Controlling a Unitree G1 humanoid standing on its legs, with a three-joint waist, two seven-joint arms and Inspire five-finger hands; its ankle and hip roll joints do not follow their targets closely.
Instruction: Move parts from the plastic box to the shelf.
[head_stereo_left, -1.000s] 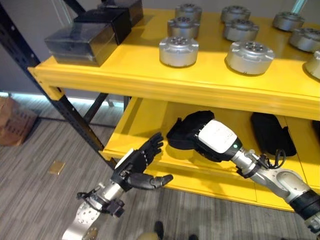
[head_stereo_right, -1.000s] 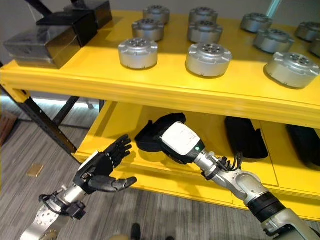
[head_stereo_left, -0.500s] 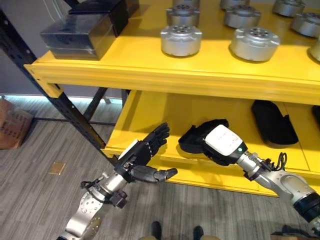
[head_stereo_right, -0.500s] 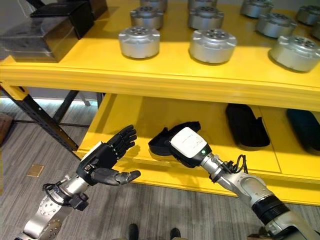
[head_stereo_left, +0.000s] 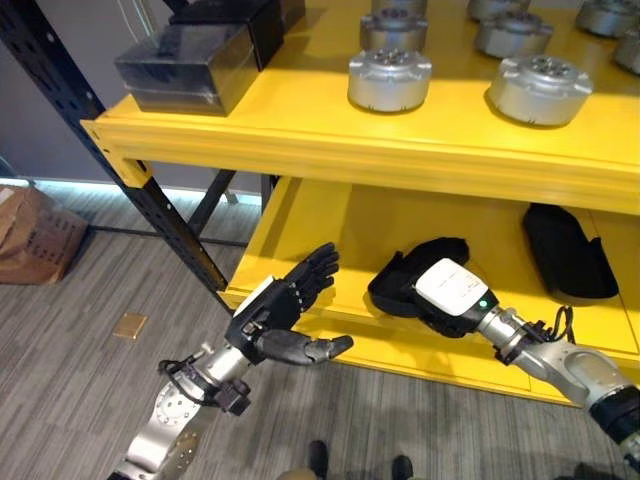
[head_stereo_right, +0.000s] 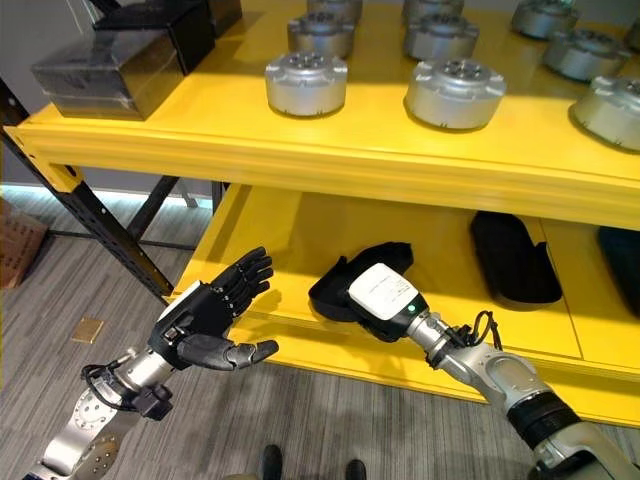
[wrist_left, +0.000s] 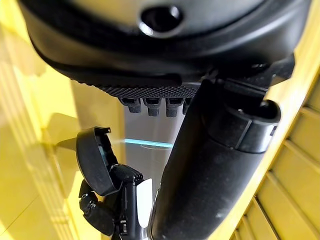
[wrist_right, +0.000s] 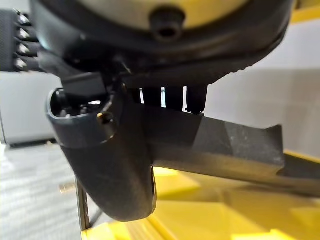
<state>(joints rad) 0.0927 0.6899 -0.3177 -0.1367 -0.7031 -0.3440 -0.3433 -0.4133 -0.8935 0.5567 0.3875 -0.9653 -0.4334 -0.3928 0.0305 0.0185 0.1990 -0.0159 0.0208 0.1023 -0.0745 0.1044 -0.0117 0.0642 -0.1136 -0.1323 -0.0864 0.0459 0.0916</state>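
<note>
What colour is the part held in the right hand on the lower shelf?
Black: the curved flat part under the right hand is plain matte black, clearest in the right eye view.

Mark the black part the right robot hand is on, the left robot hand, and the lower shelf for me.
black part (head_stereo_right: 345, 285): right eye view, on its bare left end.
left robot hand (head_stereo_left: 268, 318): left eye view, on the open palm.
right robot hand (head_stereo_right: 383, 293): right eye view, on its white back.
lower shelf (head_stereo_left: 300, 225): left eye view, on bare yellow surface.
</note>
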